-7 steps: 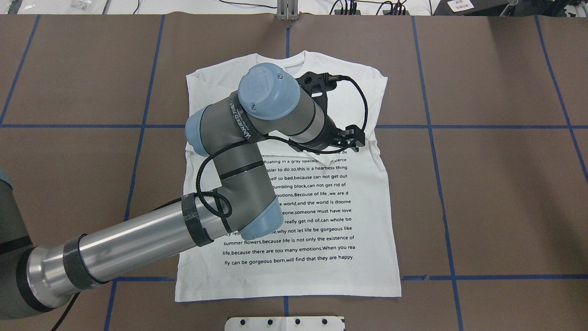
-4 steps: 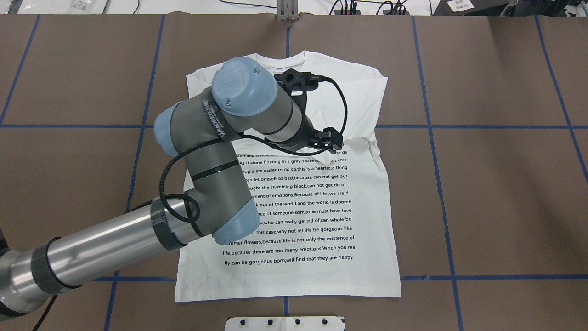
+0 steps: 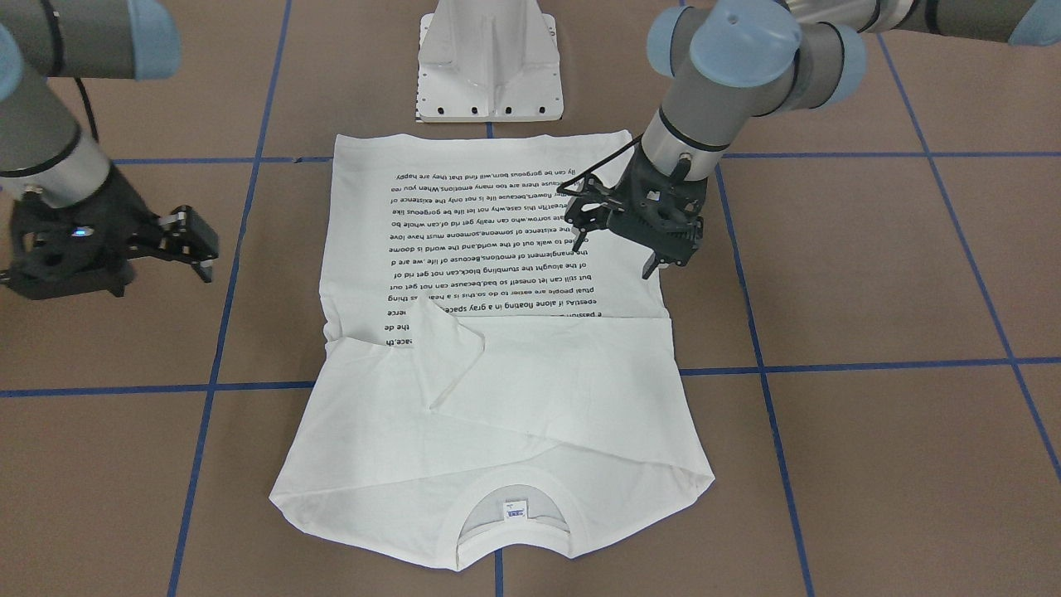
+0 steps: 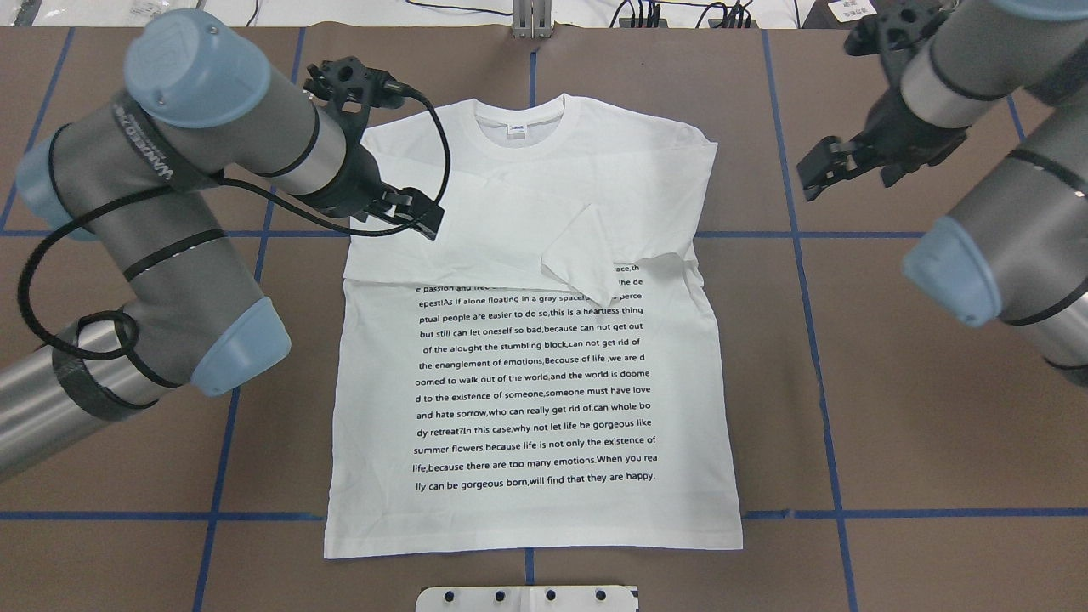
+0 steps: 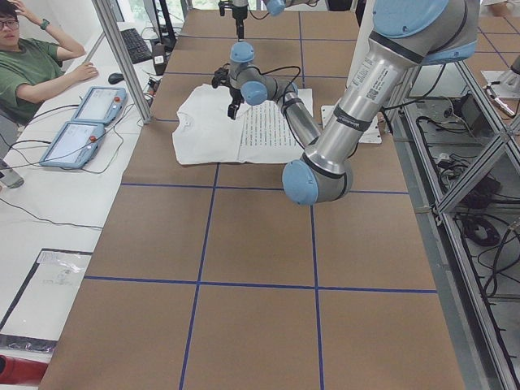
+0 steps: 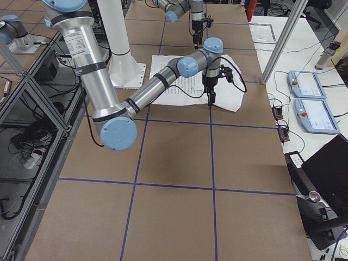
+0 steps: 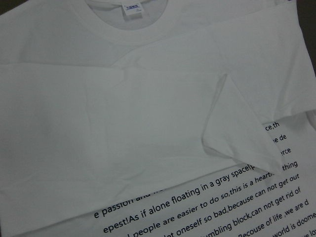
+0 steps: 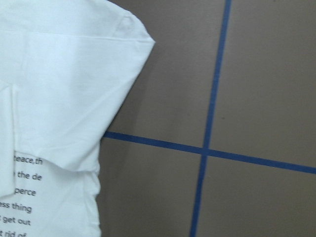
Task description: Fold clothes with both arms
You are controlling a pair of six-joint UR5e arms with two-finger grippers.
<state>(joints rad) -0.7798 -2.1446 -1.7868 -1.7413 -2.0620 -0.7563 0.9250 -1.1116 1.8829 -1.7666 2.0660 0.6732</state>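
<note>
Although both sleeves already lie folded in across the chest, the white long-sleeved cotton T-shirt with black printed text is otherwise spread at full length, printed side up, on the brown paper-covered table with blue tape lines. One sleeve forms a broad white band hiding the top lines of print, and the other sleeve's end meets it right of centre, slightly rumpled. The collar and small neck label lie at the far end, and the hem is nearest the robot. By my judgement the lengthwise folds of the body are all left to do. The black left gripper hovers at the shirt's shoulder edge. The black right gripper hangs over bare table beside the other shoulder. Both look spread and carry nothing.
</note>
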